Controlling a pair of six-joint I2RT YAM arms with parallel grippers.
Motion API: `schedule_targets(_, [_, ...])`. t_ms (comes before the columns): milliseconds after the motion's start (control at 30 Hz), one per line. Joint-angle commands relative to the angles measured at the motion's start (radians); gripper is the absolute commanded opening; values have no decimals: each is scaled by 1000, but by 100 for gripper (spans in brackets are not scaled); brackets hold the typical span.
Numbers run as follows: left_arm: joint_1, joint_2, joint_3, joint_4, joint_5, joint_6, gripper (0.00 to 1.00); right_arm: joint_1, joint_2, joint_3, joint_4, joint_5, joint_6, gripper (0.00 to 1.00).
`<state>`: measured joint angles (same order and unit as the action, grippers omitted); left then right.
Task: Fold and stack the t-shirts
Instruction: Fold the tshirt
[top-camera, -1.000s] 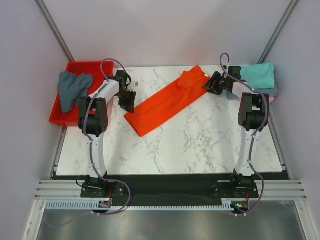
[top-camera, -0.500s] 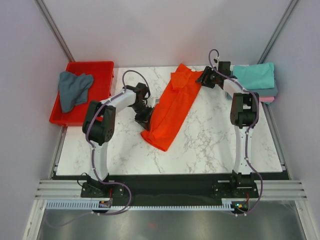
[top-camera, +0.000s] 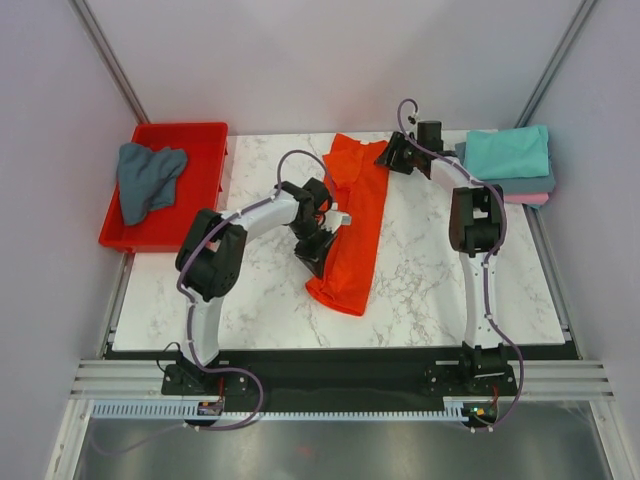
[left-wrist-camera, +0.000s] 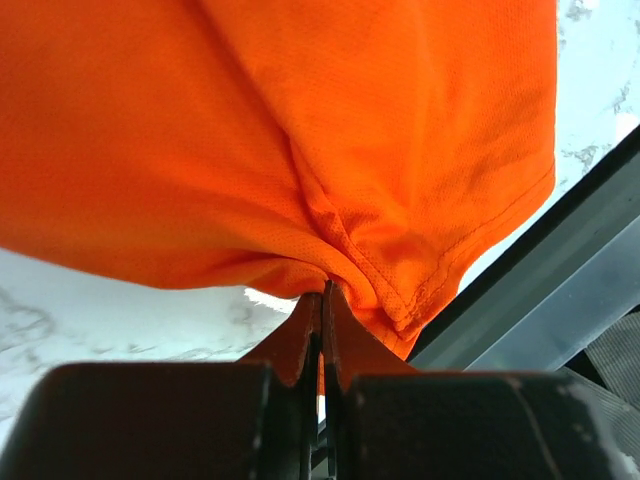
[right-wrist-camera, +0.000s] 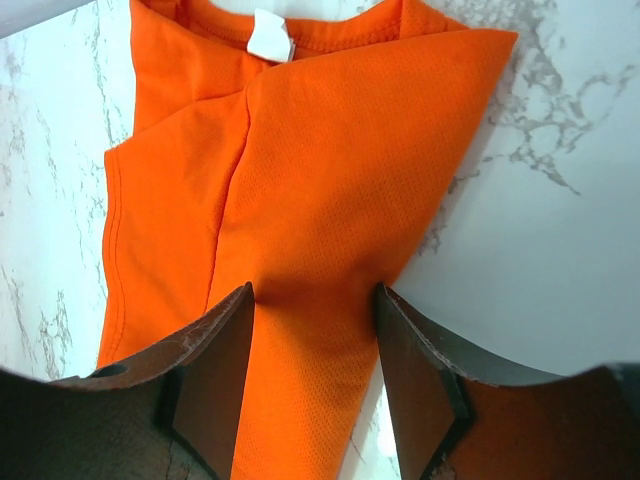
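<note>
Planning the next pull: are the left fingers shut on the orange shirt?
Shut: the left gripper's fingers meet, with a bunched fold of orange shirt pinched between them.

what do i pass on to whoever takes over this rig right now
Left gripper: shut on an edge of the orange t-shirt.
Right gripper: open, straddling its collar end.
It lies as a long folded strip on the marble table.
Done: teal t-shirt folded atop a slate t-shirt and a pink t-shirt, far right.
Left: finish folding and stack the orange one, then the crumpled grey-blue t-shirt in the red tray.
</note>
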<state>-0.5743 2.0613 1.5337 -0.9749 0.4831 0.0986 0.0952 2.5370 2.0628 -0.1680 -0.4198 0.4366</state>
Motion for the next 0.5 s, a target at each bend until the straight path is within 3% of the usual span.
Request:
schedule_targets(0, [-65, -44, 3, -10, 40, -5, 2, 11, 23, 54, 30, 1, 1, 60])
schedule_targets(400, [-199, -30, 43, -13, -63, 1, 2, 31, 63, 100, 64, -17, 21, 60])
schedule_targets(433, [-200, -45, 42, -16, -83, 1, 7, 28, 52, 91, 59, -11, 13, 60])
schedule_targets(467, [-199, -58, 39, -19, -99, 1, 18, 23, 37, 79, 53, -8, 7, 60])
